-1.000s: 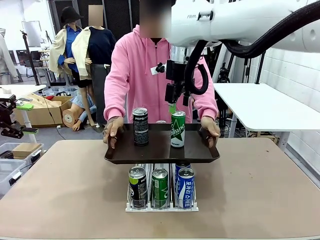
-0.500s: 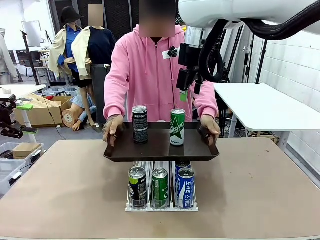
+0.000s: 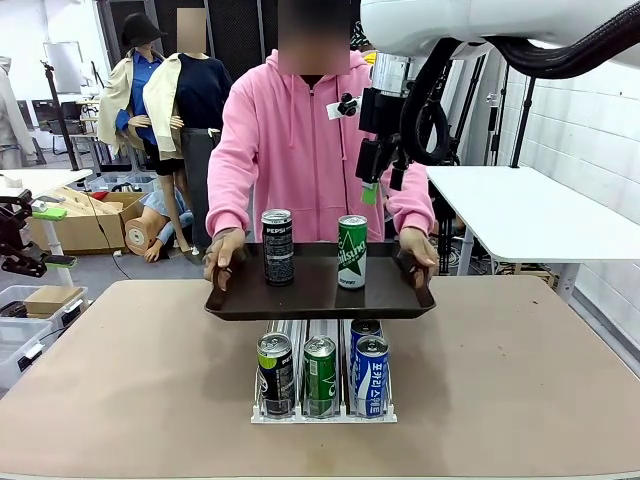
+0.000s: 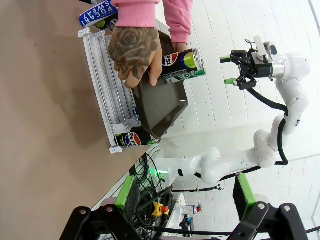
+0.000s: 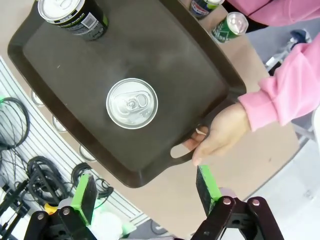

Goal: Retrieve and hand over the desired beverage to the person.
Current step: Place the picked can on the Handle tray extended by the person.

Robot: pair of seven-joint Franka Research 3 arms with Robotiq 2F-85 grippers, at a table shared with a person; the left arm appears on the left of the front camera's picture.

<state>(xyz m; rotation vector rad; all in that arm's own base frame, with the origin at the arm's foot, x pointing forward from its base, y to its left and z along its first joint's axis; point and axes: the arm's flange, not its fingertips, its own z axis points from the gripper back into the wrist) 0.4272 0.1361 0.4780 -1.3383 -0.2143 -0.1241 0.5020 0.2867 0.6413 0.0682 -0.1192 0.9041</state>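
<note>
Right tool (image 5: 142, 192) wide open, empty, green pads (image 5: 86, 192) spread apart, hanging above the tray. Directly below and a little ahead of it: green can (image 5: 132, 103), upright on the dark tray (image 5: 200, 70), silver top and pull tab facing up. Further along the tray, well apart from the green can: black Pepsi can (image 5: 72, 15), also upright. Beside the tool's right pad: person's hand (image 5: 220, 131) gripping the tray handle. Beyond, under the raised tray: rack (image 3: 322, 410) of more cans on the counter (image 3: 520, 380).

Left tool (image 4: 185, 220) likewise wide open, holding nothing, far off from the tray.

Probably light, thin-walled, smooth and slippery if wet; easily dented. Best taken around the cylindrical side at mid-height, squarely, with moderate squeeze; top rim unsuitable.
</note>
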